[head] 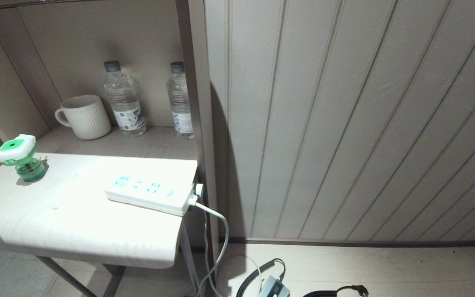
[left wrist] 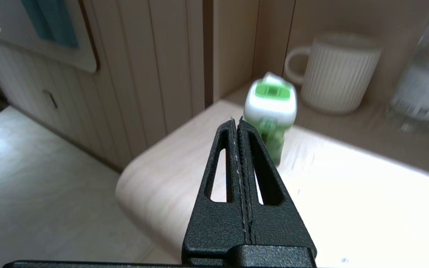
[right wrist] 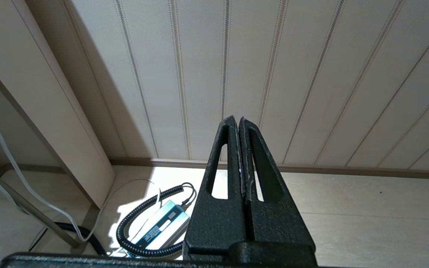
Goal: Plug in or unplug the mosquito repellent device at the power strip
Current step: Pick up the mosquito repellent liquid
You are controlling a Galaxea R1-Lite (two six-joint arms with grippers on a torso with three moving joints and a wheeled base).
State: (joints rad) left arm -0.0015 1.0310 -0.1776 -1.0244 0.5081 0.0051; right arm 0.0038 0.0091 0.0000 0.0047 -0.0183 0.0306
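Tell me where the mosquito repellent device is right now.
In the head view the mosquito repellent device stands unplugged at the table's far left corner, apart from the power strip, with the mug behind it.

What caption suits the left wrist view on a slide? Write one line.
Shut left gripper points at the mosquito repellent device standing on the table.

The green-and-white mosquito repellent device (head: 18, 159) stands on the pale wooden table (head: 76, 231), far left; the flat white power strip (head: 151, 193) lies at its right edge; behind, a ribbed white mug (head: 85, 116) sits left of two clear water bottles (head: 124, 99).
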